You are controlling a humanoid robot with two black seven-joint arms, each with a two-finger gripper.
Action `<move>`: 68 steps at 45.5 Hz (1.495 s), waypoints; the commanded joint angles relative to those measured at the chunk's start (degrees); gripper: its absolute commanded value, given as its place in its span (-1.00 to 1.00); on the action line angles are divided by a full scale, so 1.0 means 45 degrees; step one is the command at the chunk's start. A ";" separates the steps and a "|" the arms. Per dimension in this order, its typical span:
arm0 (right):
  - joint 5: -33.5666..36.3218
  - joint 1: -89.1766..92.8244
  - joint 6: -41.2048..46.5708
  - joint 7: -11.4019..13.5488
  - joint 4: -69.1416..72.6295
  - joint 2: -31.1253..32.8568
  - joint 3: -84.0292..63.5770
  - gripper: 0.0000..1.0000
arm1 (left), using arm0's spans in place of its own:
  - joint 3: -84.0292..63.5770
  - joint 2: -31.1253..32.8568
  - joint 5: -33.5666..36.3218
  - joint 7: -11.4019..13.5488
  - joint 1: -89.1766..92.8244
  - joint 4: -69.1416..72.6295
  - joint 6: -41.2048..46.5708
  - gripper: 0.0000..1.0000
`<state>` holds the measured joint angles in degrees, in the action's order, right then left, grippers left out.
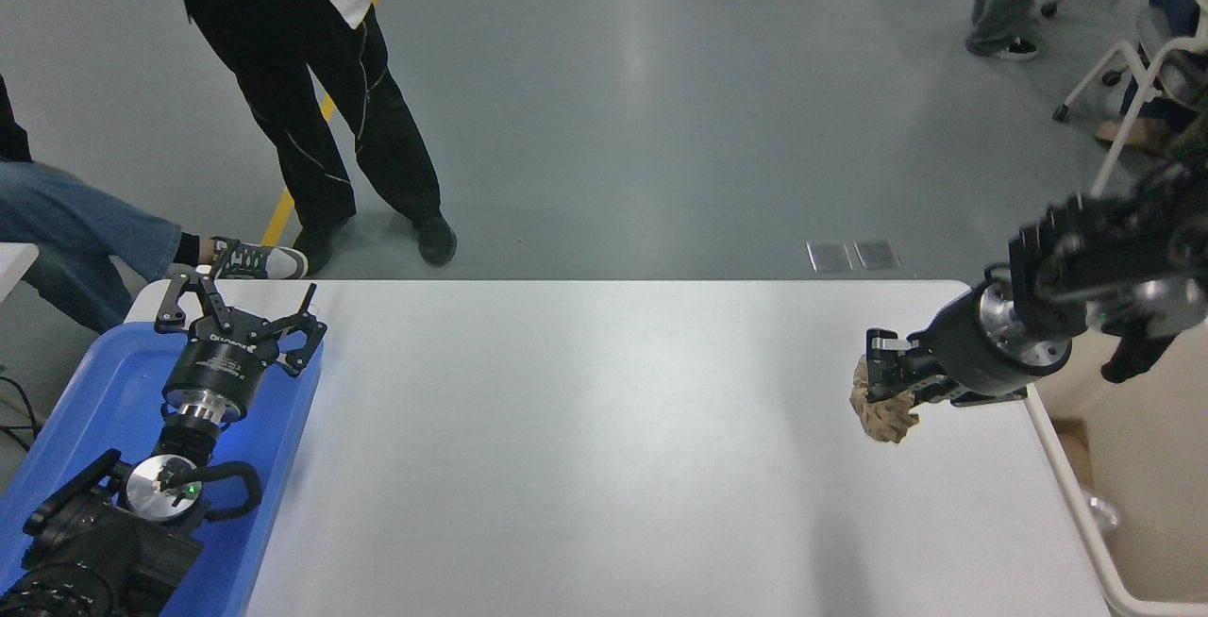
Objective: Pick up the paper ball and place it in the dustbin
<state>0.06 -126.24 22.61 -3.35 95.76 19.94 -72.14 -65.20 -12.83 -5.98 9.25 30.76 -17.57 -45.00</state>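
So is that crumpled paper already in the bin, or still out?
Still out. The paper ball is clamped in the right pincer above the white table, left of the dustbin rim.

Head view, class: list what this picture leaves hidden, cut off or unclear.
- Dustbin: the right arm covers its far end; the right and bottom edges cut off the rest.
- Paper ball: the right gripper hides its top.
- Dustbin contents: a clear item by the wall, too small to identify.
- Left gripper, over the blue tray: its arm is cropped at the corner.

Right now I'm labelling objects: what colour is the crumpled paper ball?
Tan-brown crumpled kraft paper ball, seen best in the head view.
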 commanded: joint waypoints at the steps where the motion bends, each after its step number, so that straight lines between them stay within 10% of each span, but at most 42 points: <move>1: 0.0104 -0.3390 0.2707 -0.0448 0.0942 0.0060 -0.0044 -1.00 | -0.0004 0.0000 0.0001 0.0015 0.0000 -0.0001 0.0000 0.99; 30: 0.0105 -0.3960 0.3492 -0.0448 0.0654 -0.0037 -0.0102 -1.00 | -0.0004 0.0000 0.0001 0.0015 0.0000 -0.0001 0.0000 0.99; 68: 0.0533 0.8849 -0.4085 -0.0272 -0.9422 0.2579 -0.2193 -1.00 | -0.0004 0.0000 0.0001 0.0015 0.0000 -0.0001 0.0000 0.99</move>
<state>0.54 -105.17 15.31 -4.70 67.70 28.62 -81.26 -65.22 -12.83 -5.98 9.32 30.76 -17.58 -45.00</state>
